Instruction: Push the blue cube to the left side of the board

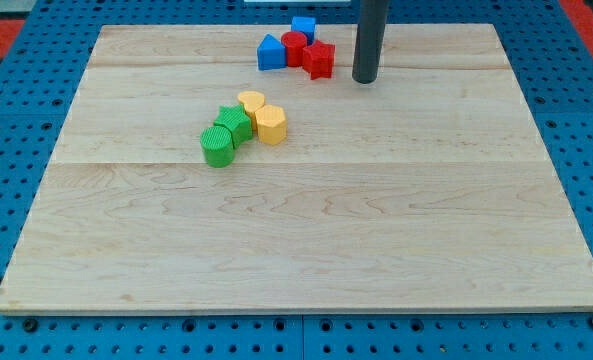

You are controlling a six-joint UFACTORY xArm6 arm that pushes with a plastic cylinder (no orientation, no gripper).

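Note:
The blue cube (303,27) sits near the view's top edge of the wooden board (306,230), at the back of a small cluster. My tip (365,80) is on the board to the right of that cluster, about a block's width right of the red star-shaped block (319,60), and to the right of and below the blue cube. It touches no block.
The cluster also holds a red cylinder (293,46) and a blue triangular block (270,53) at its left. Nearer the middle left lie two yellow blocks (252,102) (270,124) and two green blocks (235,122) (217,146), touching one another.

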